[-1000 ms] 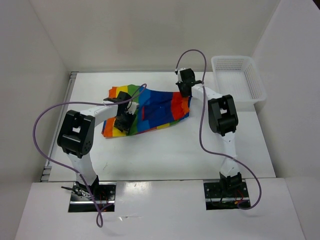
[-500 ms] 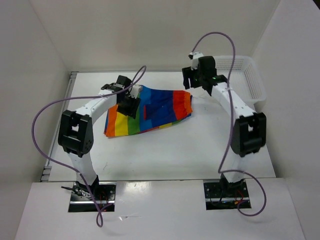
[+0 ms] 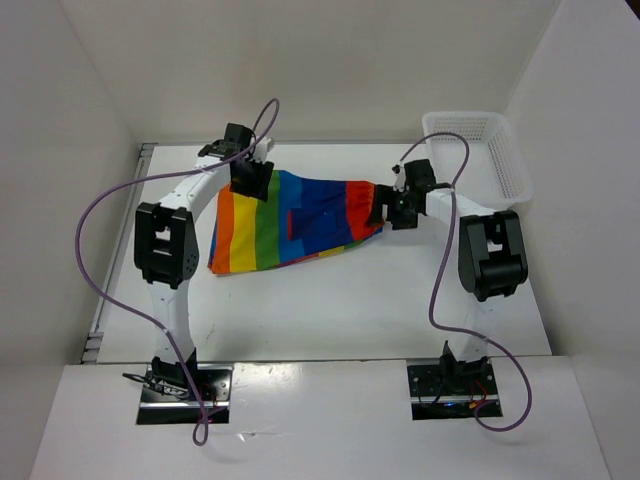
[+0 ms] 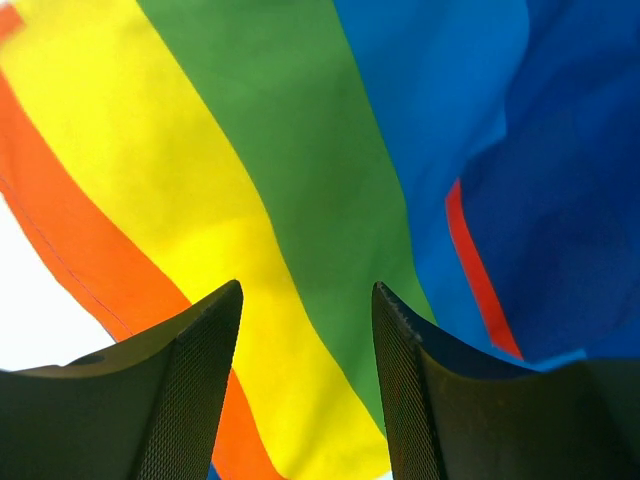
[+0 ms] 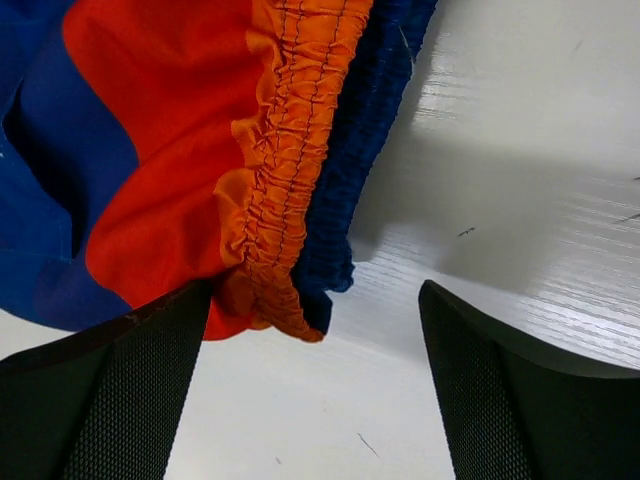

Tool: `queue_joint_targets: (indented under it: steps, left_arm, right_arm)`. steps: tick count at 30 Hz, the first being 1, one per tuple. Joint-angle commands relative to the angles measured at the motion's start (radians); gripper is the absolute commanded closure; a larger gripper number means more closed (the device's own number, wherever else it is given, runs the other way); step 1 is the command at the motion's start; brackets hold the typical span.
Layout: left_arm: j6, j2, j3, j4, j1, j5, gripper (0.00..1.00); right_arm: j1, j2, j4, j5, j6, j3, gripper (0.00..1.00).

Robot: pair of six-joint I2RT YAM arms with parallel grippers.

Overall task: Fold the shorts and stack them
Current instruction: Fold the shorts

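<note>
The shorts [image 3: 290,222] are laid flat at the centre of the white surface [image 3: 350,300]. The cloth is judged soft, light and limp, so the gathered waistband [image 5: 285,180] at centre right is best pinched. The left tool [image 4: 305,290] and the right tool [image 5: 317,290] are seen open, with nothing gripped. No writing can be read.

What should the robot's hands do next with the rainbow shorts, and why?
Probably the right gripper should dip and close on the orange waistband: its jaws are open over that corner, and the shorts lie spread flat, unfolded.
</note>
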Motion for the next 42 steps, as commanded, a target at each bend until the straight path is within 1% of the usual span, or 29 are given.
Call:
queue_joint_targets:
  steps: [1, 4, 5, 6, 7, 9, 10, 12, 13, 15, 16, 18, 19, 21, 22, 23, 24, 26, 28, 29, 30, 33, 36, 37, 38, 40, 42]
  left_arm:
    - [0.004, 0.051, 0.037, 0.026, 0.008, -0.010, 0.38]
    - [0.004, 0.081, 0.046, 0.037, 0.022, -0.025, 0.38]
    - [0.004, 0.100, 0.057, 0.037, 0.045, -0.034, 0.38]
    - [0.004, 0.111, 0.072, 0.046, 0.045, -0.035, 0.38]
    - [0.004, 0.134, 0.072, 0.046, 0.062, -0.035, 0.38]
    - [0.004, 0.157, 0.098, 0.046, 0.094, -0.035, 0.38]
    - [0.004, 0.177, 0.107, 0.046, 0.103, -0.035, 0.38]
    - [0.004, 0.188, 0.120, 0.046, 0.122, -0.035, 0.38]
    - [0.004, 0.188, 0.120, 0.046, 0.134, -0.035, 0.38]
    - [0.004, 0.197, 0.120, 0.046, 0.143, -0.047, 0.38]
    - [0.004, 0.197, 0.120, 0.046, 0.143, -0.047, 0.38]
    - [0.004, 0.197, 0.120, 0.046, 0.152, -0.047, 0.38]
    - [0.004, 0.197, 0.120, 0.046, 0.153, -0.059, 0.38]
    - [0.004, 0.197, 0.131, 0.046, 0.162, -0.082, 0.38]
    - [0.004, 0.197, 0.141, 0.046, 0.162, -0.091, 0.37]
    - [0.004, 0.197, 0.141, 0.046, 0.171, -0.100, 0.37]
    - [0.004, 0.206, 0.150, 0.046, 0.171, -0.110, 0.35]
    - [0.004, 0.229, 0.166, 0.046, 0.194, -0.119, 0.35]
    - [0.004, 0.243, 0.181, 0.037, 0.194, -0.119, 0.35]
    - [0.004, 0.243, 0.192, 0.037, 0.194, -0.119, 0.35]
    - [0.004, 0.243, 0.192, 0.037, 0.194, -0.119, 0.35]
    - [0.004, 0.187, 0.242, 0.026, 0.151, -0.099, 0.35]
    - [0.004, 0.130, 0.285, 0.017, 0.065, -0.038, 0.35]
    - [0.004, 0.130, 0.301, 0.017, 0.041, -0.009, 0.35]
    - [0.004, 0.130, 0.333, 0.006, -0.008, 0.057, 0.35]
    - [0.004, 0.157, 0.365, -0.009, -0.048, 0.114, 0.35]
    - [0.004, 0.219, 0.399, -0.020, -0.091, 0.149, 0.35]
  right_arm:
    - [0.003, 0.020, 0.065, -0.042, 0.080, -0.003, 0.11]
    - [0.003, 0.068, 0.093, -0.065, 0.114, -0.003, 0.11]
    - [0.003, 0.080, 0.093, -0.065, 0.129, 0.011, 0.13]
    - [0.003, 0.106, 0.093, -0.065, 0.147, 0.011, 0.17]
    - [0.003, 0.117, 0.084, -0.065, 0.147, 0.025, 0.26]
    - [0.003, 0.140, 0.084, -0.038, 0.157, 0.025, 0.38]
    - [0.003, 0.140, 0.084, -0.024, 0.157, 0.025, 0.54]
    - [0.003, 0.149, 0.084, -0.024, 0.157, 0.025, 0.71]
    - [0.003, 0.149, 0.084, -0.024, 0.157, 0.025, 0.86]
    - [0.003, 0.149, 0.084, -0.034, 0.157, 0.025, 0.98]
    - [0.003, 0.149, 0.084, -0.034, 0.135, 0.037, 1.00]
    - [0.003, 0.137, 0.075, -0.034, 0.098, 0.066, 1.00]
    - [0.003, 0.126, 0.059, -0.044, 0.037, 0.080, 1.00]
    - [0.003, 0.102, 0.029, -0.044, -0.032, 0.124, 1.00]
    - [0.003, 0.091, 0.013, -0.044, -0.108, 0.138, 1.00]
    - [-0.007, 0.076, -0.026, -0.044, -0.144, 0.166, 1.00]
    - [-0.007, 0.076, -0.045, -0.044, -0.170, 0.175, 1.00]
    - [-0.044, 0.047, -0.074, -0.044, -0.214, 0.184, 1.00]
    - [-0.056, 0.027, -0.097, -0.044, -0.248, 0.184, 1.00]
    - [-0.057, 0.007, -0.097, -0.032, -0.303, 0.175, 1.00]
    - [-0.057, -0.004, -0.111, -0.031, -0.323, 0.175, 1.00]
    - [-0.057, -0.025, -0.134, -0.031, -0.373, 0.175, 1.00]
    - [-0.057, -0.035, -0.145, -0.022, -0.397, 0.175, 1.00]
    - [-0.057, -0.035, -0.145, -0.013, -0.406, 0.162, 1.00]
    - [-0.057, -0.035, -0.145, -0.013, -0.406, 0.143, 1.00]
    - [-0.047, -0.035, -0.136, -0.013, -0.416, 0.129, 1.00]
    - [-0.047, -0.035, -0.126, -0.002, -0.416, 0.120, 1.00]
